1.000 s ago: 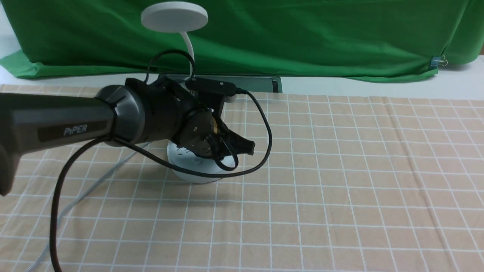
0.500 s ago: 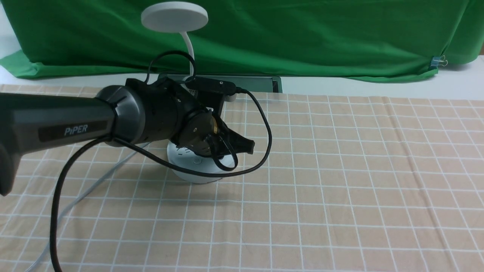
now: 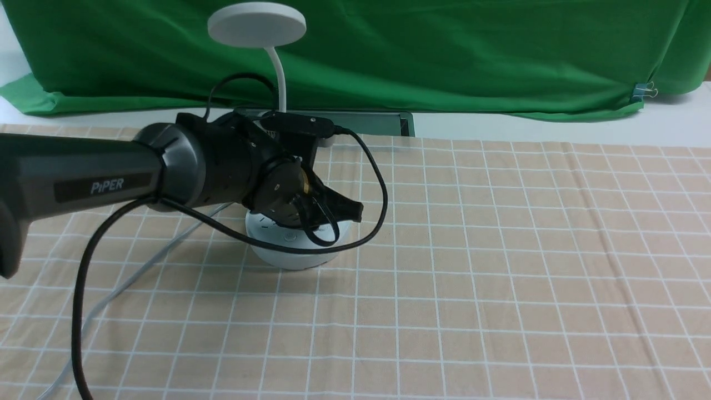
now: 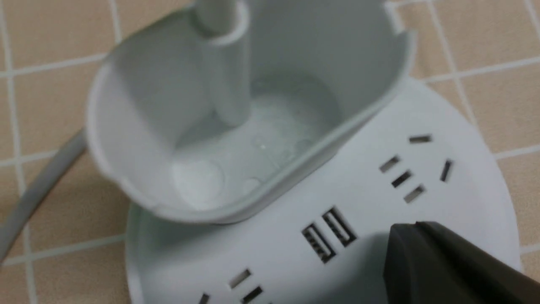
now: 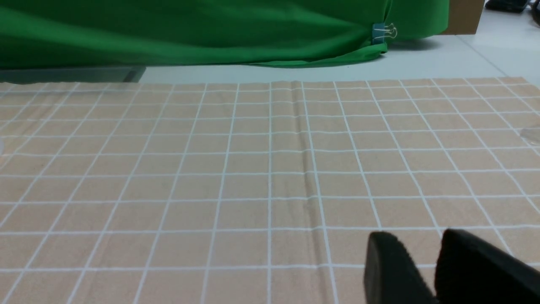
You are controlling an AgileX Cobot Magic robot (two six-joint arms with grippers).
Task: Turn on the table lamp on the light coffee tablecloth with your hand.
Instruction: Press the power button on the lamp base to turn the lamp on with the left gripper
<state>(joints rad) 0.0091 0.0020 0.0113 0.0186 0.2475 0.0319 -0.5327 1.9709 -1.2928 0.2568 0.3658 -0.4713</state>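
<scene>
The white table lamp stands on the light coffee tablecloth, left of centre. Its disc head looks unlit, on a thin gooseneck. My left gripper, the black hand on the PiPER arm, is shut and empty, its tip low over the right part of the round base. In the left wrist view the tip lies beside the two USB ports, below the oval cup holder; I cannot tell if it touches. My right gripper hovers over bare cloth, slightly open.
The lamp's grey cord runs off the base toward the front left. My arm's black cable loops over the base. A green backdrop cloth and a dark flat bar lie behind the tablecloth.
My left gripper has shifted a little to the left over the lamp base. The lamp itself has not moved.
</scene>
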